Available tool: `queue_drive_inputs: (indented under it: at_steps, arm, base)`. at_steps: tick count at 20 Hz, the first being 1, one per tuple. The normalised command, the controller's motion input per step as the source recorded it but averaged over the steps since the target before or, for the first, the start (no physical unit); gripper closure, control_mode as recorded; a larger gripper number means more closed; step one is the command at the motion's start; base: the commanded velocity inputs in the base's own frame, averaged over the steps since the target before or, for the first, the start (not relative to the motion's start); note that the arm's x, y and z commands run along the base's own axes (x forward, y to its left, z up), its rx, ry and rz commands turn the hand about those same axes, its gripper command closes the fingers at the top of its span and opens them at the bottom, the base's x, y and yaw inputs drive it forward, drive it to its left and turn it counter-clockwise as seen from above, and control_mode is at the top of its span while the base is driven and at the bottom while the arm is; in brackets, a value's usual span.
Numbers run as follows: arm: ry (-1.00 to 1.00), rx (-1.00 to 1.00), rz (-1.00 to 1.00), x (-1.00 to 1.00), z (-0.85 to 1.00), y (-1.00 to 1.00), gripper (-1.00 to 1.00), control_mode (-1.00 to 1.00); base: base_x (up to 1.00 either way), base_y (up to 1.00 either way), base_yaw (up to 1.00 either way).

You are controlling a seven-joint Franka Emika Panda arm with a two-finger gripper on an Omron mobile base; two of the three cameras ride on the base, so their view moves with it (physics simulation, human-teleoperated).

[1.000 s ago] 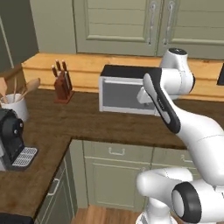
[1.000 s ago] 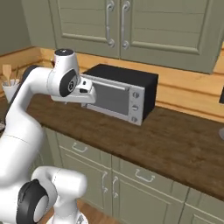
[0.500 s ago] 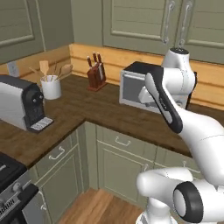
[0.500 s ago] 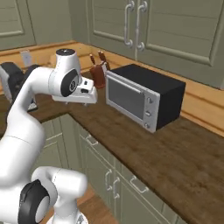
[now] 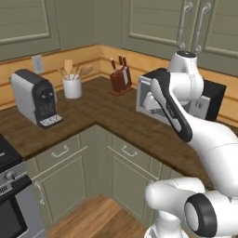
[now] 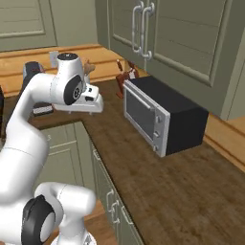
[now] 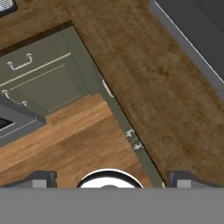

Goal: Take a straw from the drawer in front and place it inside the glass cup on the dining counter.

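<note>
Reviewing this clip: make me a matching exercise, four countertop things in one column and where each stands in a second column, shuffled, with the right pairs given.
Things:
1. coffee machine
2. utensil crock
3. knife block
4. toaster oven

Places:
A. against the back wall, just left of the toaster oven
B. on the left arm of the worktop, nearest the stove
C. under the upper cupboard doors with the paired handles
D. in the corner, holding wooden spoons

Pairs: 1-B, 2-D, 3-A, 4-C
</note>
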Motion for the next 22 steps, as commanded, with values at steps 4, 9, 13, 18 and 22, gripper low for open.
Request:
queue_drive_inputs:
  at_steps: [4,9,13,18,22]
  arm:
    - [0.0,0.0,0.0,0.0,0.0,0.0,-1.0,1.0]
    - [0.0,0.0,0.05,0.0,0.0,-0.11,-1.0,-1.0]
    - [0.0,-0.02,0.22,-0.05,0.0,0.03,-1.0,-1.0]
    - [-0.03,-0.28,0.1,0.0,-0.08,0.95,-1.0,-1.0]
    - [-0.07,-0.38,0.04,0.04,-0.33,0.87,-1.0,-1.0]
  base:
    - [0.0,-0.66,0.27]
    - [0.0,-0.54,0.22]
    - [0.0,0.0,0.0]
    - [0.0,0.0,0.0]
    - [0.0,0.0,0.0]
